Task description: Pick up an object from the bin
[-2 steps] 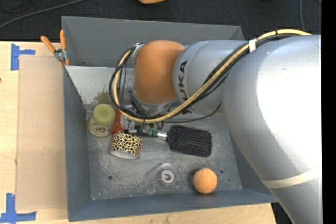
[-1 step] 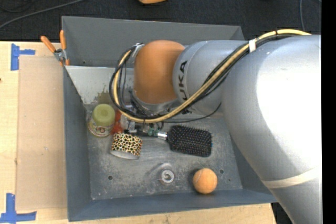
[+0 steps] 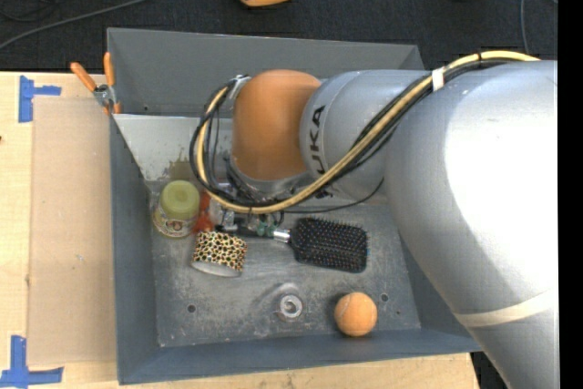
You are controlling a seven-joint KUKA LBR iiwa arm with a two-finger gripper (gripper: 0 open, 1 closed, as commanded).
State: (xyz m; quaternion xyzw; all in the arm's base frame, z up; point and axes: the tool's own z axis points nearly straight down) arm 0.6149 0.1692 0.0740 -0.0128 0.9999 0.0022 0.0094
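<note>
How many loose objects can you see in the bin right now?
5: green-topped jar at left, red object between it and the arm, leopard-print cup just below the red object, black hairbrush mid-bin, orange ball near the front. The arm may hide more.

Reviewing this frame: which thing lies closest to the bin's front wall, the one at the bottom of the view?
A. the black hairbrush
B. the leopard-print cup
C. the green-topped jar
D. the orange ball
D: the orange ball sits just short of the bin's front wall, while the black hairbrush lies farther back.
</note>
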